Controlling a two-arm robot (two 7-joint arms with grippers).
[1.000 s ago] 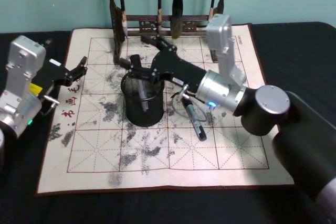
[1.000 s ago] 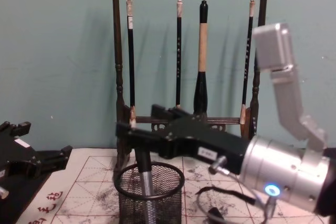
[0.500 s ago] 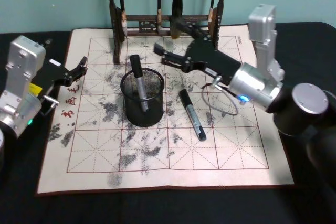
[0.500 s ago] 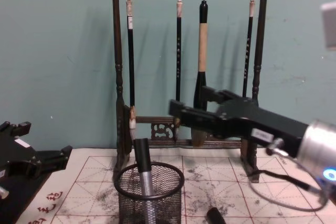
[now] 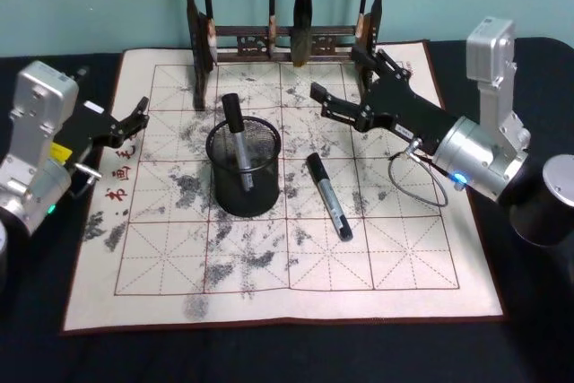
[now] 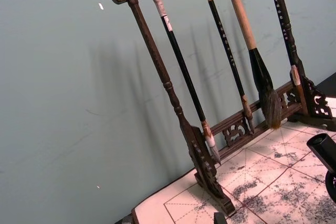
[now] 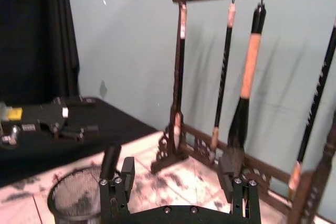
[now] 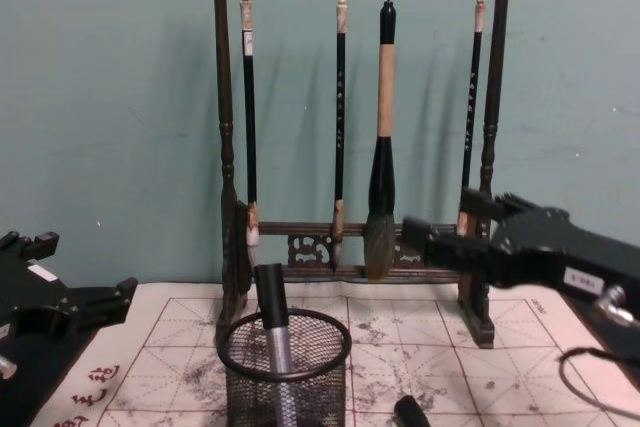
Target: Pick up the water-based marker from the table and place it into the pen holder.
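Note:
The black mesh pen holder (image 5: 244, 177) stands on the mat's left-centre. A black-and-grey marker (image 5: 236, 139) stands upright in it, cap above the rim. A second marker (image 5: 329, 196) lies flat on the mat just right of the holder. My right gripper (image 5: 334, 72) hovers open and empty to the back right of the holder, near the rack. From the right wrist view the holder (image 7: 73, 198) and the marker (image 7: 110, 161) are off to the left, by its left finger. The chest view shows holder (image 8: 285, 372), marker (image 8: 272, 332) and right gripper (image 8: 440, 219). My left gripper (image 5: 139, 116) rests open at the mat's left edge.
A dark wooden brush rack (image 5: 287, 40) with hanging brushes stands along the mat's far edge, right behind my right gripper. The ink-stained practice mat (image 5: 134, 266) covers a black table. A cable loop (image 5: 417, 184) hangs under the right wrist.
My right gripper let go of the marker over the holder and drew back to the right and toward the rack. The marker stays standing in the holder. The left arm has not moved.

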